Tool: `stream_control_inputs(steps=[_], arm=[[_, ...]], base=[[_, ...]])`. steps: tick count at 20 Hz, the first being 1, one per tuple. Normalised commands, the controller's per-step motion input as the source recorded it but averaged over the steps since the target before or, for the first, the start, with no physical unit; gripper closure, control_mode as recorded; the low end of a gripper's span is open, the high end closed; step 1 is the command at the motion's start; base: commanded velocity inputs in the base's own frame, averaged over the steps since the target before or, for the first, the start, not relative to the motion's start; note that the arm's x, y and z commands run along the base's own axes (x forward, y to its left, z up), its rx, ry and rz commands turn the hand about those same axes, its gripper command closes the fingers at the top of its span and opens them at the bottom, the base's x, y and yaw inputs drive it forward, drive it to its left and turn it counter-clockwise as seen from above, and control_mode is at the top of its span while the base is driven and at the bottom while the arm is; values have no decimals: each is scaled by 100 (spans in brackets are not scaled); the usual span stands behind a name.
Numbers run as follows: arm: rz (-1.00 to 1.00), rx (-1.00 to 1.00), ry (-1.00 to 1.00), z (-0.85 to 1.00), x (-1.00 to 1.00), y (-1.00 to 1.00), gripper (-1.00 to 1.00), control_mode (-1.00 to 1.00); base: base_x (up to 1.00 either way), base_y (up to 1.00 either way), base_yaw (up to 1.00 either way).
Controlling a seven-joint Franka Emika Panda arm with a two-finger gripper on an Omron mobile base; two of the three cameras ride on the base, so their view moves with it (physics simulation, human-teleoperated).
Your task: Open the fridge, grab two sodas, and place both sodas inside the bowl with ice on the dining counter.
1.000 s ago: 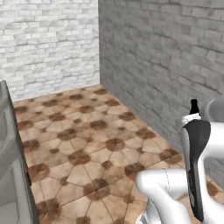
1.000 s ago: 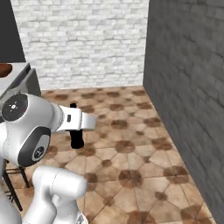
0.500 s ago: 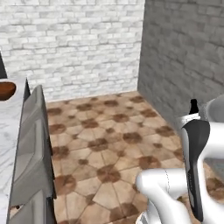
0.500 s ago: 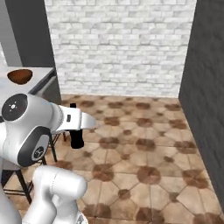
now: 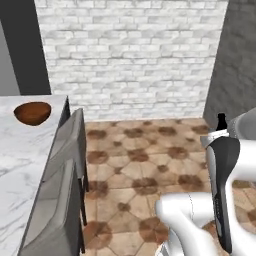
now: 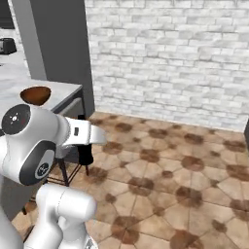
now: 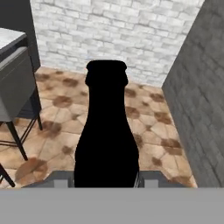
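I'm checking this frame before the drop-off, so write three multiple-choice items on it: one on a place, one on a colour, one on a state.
1. Where is the bowl?
A. on the dining counter
B. on the tiled floor
C. on a stool

2. What colour is the soda?
A. green
B. near-black
C. clear

3. What is the gripper doing?
A. hanging open
B. shut on nothing
C. shut on the soda

Answers:
1 A: the left base view shows the bowl on the marble top.
2 B: the hand view shows a dark bottle.
3 C: the hand view shows the bottle rising upright between the finger tips.
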Motion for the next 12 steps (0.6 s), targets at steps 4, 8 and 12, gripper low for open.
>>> stream_control_inputs(steps=[4, 8, 12], arm=[[0, 0, 0, 0, 0, 0, 100, 100], [0, 0, 0, 0, 0, 0, 100, 100], [0, 0, 0, 0, 0, 0, 100, 100]], base=[[100, -22, 42], [100, -22, 42], [95, -21, 43]])
